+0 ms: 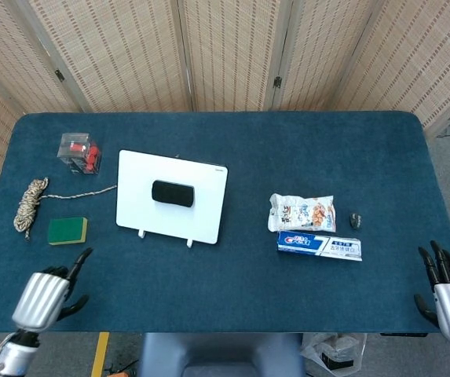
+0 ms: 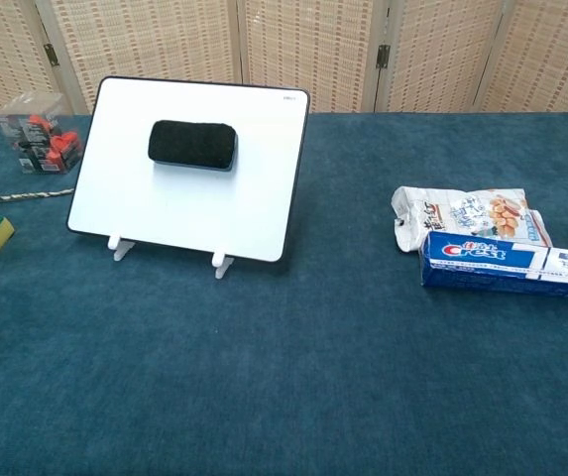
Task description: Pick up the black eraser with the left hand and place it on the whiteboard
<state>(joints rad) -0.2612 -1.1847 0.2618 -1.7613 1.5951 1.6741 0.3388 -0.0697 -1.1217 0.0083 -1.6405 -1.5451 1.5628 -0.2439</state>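
**Eraser resting on the whiteboard, both hands off it**

The black eraser (image 1: 173, 192) lies on the upper middle of the tilted whiteboard (image 1: 134, 177), untouched. The left hand (image 1: 46, 296) hangs at the table's near-left edge, fingers spread and holding nothing. The right hand (image 1: 446, 292) sits at the near-right corner, fingers apart and empty, well apart from the toothpaste box (image 1: 320, 246).

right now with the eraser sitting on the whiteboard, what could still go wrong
The whiteboard leans tilted on two small feet, and the eraser sits high on its slope with nothing holding it, so it might slide down or drop off. A knock to the table could tip the board on those feet. The left hand hangs at the near table edge by the sponge and rope; another reach could brush them.
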